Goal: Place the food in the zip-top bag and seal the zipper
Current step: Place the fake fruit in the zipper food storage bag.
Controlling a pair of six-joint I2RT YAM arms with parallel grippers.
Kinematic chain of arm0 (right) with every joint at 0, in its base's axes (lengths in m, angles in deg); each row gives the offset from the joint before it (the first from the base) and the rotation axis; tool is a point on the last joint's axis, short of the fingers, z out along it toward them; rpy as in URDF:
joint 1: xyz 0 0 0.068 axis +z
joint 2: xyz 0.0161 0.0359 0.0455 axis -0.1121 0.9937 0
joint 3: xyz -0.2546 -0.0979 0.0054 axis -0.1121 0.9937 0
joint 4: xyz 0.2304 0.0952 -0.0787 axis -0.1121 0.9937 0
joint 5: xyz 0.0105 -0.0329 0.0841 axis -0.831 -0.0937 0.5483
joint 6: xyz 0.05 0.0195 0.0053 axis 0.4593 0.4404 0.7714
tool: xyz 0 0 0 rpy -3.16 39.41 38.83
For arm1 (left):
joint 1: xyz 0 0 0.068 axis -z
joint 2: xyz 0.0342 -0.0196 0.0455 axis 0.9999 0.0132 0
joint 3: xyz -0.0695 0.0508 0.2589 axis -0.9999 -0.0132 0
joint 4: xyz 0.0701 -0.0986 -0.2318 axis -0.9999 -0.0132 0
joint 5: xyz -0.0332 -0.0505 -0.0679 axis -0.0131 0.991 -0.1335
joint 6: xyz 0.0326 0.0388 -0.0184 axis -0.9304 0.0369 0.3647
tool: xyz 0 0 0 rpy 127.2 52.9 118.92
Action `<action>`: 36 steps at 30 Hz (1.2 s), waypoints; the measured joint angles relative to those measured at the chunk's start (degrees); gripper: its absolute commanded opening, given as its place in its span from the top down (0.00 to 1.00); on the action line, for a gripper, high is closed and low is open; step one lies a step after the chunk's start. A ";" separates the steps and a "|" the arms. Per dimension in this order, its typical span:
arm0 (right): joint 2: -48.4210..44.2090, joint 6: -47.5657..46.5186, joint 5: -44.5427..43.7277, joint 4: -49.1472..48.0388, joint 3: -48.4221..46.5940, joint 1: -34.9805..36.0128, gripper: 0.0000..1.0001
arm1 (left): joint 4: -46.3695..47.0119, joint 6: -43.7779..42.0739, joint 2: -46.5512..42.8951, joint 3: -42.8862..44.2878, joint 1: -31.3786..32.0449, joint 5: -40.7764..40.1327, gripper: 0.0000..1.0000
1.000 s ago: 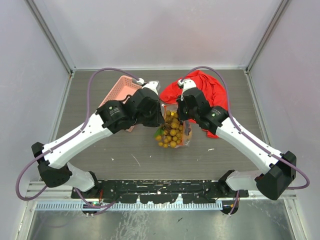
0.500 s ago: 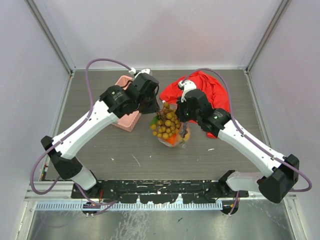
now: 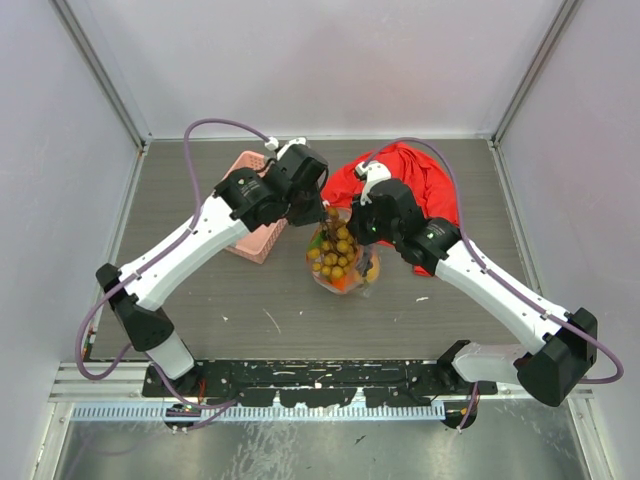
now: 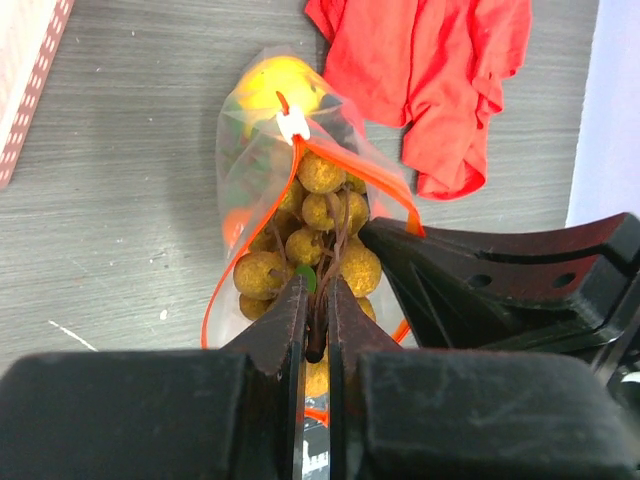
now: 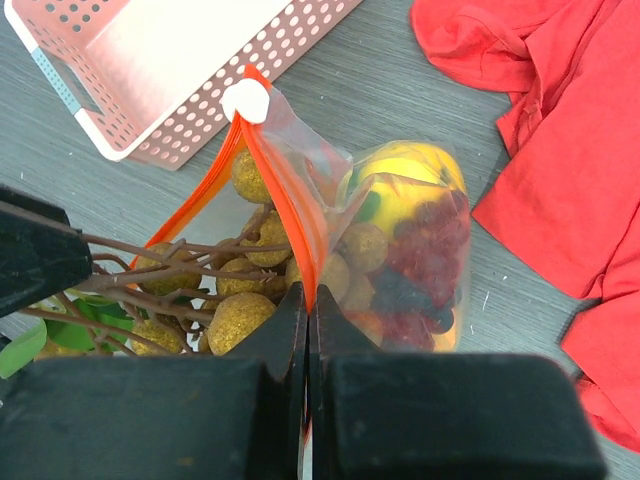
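Observation:
The clear zip-top bag (image 3: 345,275) stands open mid-table. My left gripper (image 4: 316,312) is shut on the dark stem of the golden-brown berry bunch (image 4: 320,215) and holds it in the bag's mouth. My right gripper (image 5: 307,305) is shut on the orange-red zipper strip (image 5: 290,210) and holds one mouth edge up. A yellow-orange fruit (image 5: 410,175) lies low in the bag, with dark red pieces (image 5: 430,250) beside it. The white slider tab (image 5: 245,102) sits at the far end of the strip. The bunch (image 3: 334,250) shows between the two grippers in the top view.
A pink perforated basket (image 3: 252,205) lies at the left, under the left arm, and shows in the right wrist view (image 5: 150,60). A red cloth (image 3: 420,185) lies behind the bag at the right and shows in the left wrist view (image 4: 440,70).
My left gripper has moved slightly toward the far side above the bag's mouth, carrying the berry bunch with it. The bunch now hangs partly inside the bag. My right gripper has kept its hold.

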 measured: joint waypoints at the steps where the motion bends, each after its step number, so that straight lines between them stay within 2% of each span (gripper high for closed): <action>1: 0.00 0.15 0.02 0.00 0.00 0.00 0.99 | 0.72 0.39 -0.09 -0.15 -0.02 -0.26 1.00; 9: 0.00 0.81 0.35 -0.28 0.02 -0.07 0.99 | 5.70 2.60 -2.82 -7.45 0.79 -3.96 1.00; 19: 0.00 1.25 1.46 -0.98 0.02 -0.07 0.99 | 12.11 3.78 -3.76 -14.32 6.23 -13.27 0.98; 26: -0.04 1.27 1.31 -1.40 0.24 -0.07 0.99 | 14.88 3.85 -4.07 -18.53 7.91 -15.34 0.77; 31: -0.52 1.27 0.96 -1.88 0.90 -0.07 0.99 | 15.45 2.62 -4.66 -18.71 7.89 -15.39 0.49; 36: -1.33 1.25 0.37 -2.25 1.42 -0.07 0.99 | 16.74 0.52 -9.81 -20.61 7.89 -15.37 0.39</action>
